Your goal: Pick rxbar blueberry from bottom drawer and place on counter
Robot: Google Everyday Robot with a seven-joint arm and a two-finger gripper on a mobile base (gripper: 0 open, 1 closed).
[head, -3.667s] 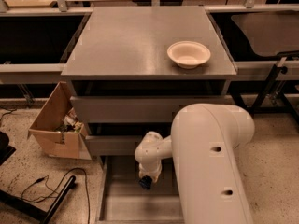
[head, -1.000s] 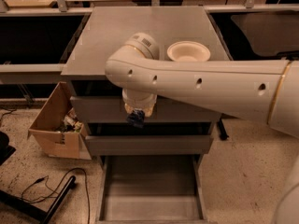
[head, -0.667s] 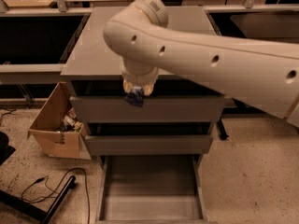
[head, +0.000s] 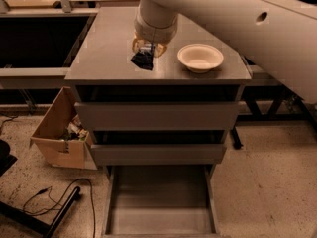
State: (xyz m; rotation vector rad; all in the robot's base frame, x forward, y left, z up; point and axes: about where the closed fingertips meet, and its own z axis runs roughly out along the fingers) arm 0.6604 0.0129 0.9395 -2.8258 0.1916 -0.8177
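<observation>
My gripper [head: 146, 49] hangs over the front middle of the grey counter [head: 106, 48], pointing down. It is shut on the rxbar blueberry [head: 142, 60], a small dark wrapper that dangles tilted from the fingers just above the counter surface. The bottom drawer [head: 159, 202] is pulled open at the foot of the cabinet and its flat grey floor shows nothing in it. My white arm [head: 233, 19] reaches in from the upper right.
A white bowl [head: 200, 57] stands on the counter right of the gripper. Two shut drawers with tall grey fronts [head: 157, 115] sit below the counter. An open cardboard box [head: 62, 133] with scraps stands on the floor at left, with a black cable [head: 54, 197] near it.
The gripper has risen from in front of the upper drawers to above the counter, carrying the bar with it. Earlier still it was down in the bottom drawer.
</observation>
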